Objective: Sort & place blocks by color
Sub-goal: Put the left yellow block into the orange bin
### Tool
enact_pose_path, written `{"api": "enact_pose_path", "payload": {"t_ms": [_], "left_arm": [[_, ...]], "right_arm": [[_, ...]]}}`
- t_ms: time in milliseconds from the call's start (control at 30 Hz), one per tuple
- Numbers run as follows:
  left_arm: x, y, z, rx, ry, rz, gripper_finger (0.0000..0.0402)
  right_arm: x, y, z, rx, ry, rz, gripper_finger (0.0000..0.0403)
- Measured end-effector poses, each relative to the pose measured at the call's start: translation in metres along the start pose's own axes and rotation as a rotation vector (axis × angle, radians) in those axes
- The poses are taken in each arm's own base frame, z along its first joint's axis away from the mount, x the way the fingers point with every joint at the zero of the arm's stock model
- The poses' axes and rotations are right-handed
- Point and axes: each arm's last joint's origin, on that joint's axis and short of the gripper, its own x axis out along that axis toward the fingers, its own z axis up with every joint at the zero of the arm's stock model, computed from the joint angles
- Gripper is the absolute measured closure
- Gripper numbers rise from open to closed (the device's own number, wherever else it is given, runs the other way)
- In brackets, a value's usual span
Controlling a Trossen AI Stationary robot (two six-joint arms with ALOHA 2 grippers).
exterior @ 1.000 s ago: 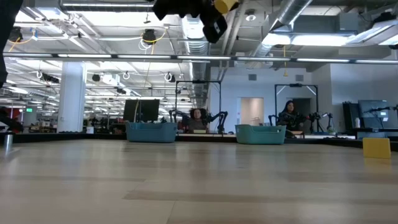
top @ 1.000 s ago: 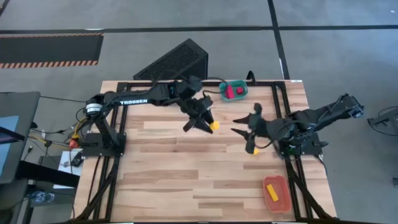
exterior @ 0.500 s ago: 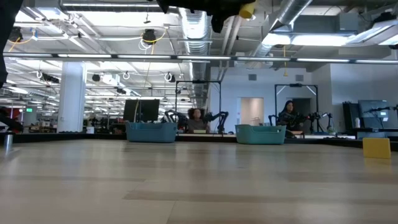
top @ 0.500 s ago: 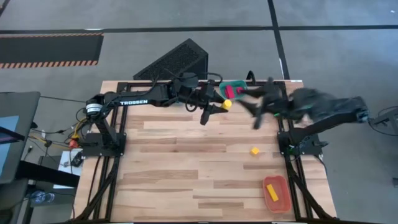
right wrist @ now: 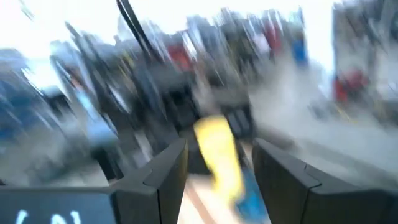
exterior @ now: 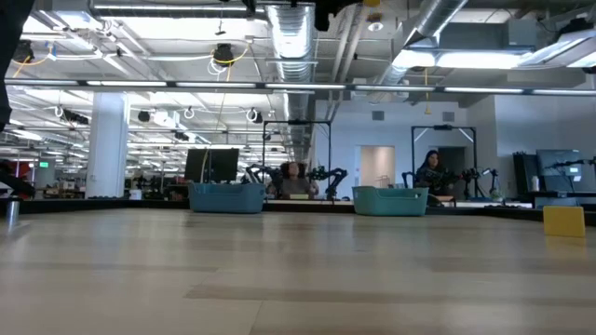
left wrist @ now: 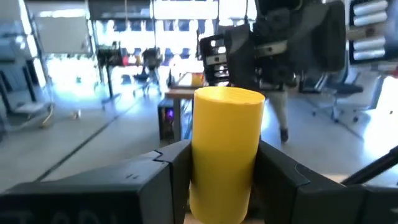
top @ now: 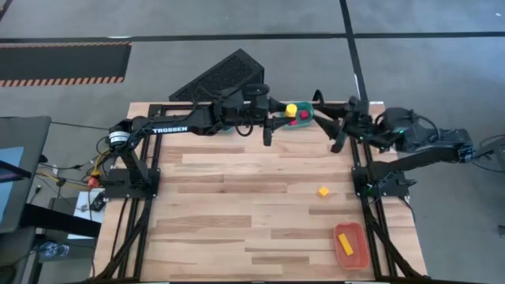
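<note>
The left claw (top: 286, 113) grips a yellow block (top: 291, 109), carried high over the teal bin (top: 306, 121) beneath it, likely passing. The right claw (top: 338, 130), beside, hangs open and empty; a yellow cube (top: 323, 191) waits on the counter (top: 237, 205).

Wooden plank table top (top: 237, 213), pale, mounted on a black frame. Grey concrete floor (top: 237, 20) around it, crossed by dark seams; an orange-and-black hazard strip (top: 63, 80) lay at one side. A black perforated panel (top: 221, 76) leaned behind the table. Beyond the table: open workshop hall with exposed silver ducts (exterior: 289, 37), pipes and cable runs overhead, long strip lights (exterior: 447, 58), a white column (exterior: 107, 144). Two teal bins (exterior: 226, 196) stood at the table's far edge, monitors beyond them. Two seated persons (exterior: 434, 175) were in the distance.
</note>
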Motion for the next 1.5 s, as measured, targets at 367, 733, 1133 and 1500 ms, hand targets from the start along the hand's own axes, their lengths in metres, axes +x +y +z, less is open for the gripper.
{"api": "enact_pose_path", "payload": {"t_ms": [367,733,1133,1500], "left_arm": [[-0.001,-0.005,0.011,0.011,-0.107,-0.161,0.0281],[0.000,-0.007,0.003,-0.011,-0.031,-0.163,0.0282],[0.001,-0.018,0.002,0.012,-0.018,-0.189,0.0282],[0.002,-0.017,-0.004,0.003,0.030,-0.167,0.0282]], "right_arm": [[0.032,0.018,-0.002,-0.259,-0.135,0.146,0.0176],[0.055,0.024,-0.021,-0.367,-0.061,0.144,0.0154],[0.058,0.024,-0.027,-0.354,-0.011,0.149,0.0227],[0.057,0.023,-0.031,-0.337,0.044,0.146,0.0292]]}}
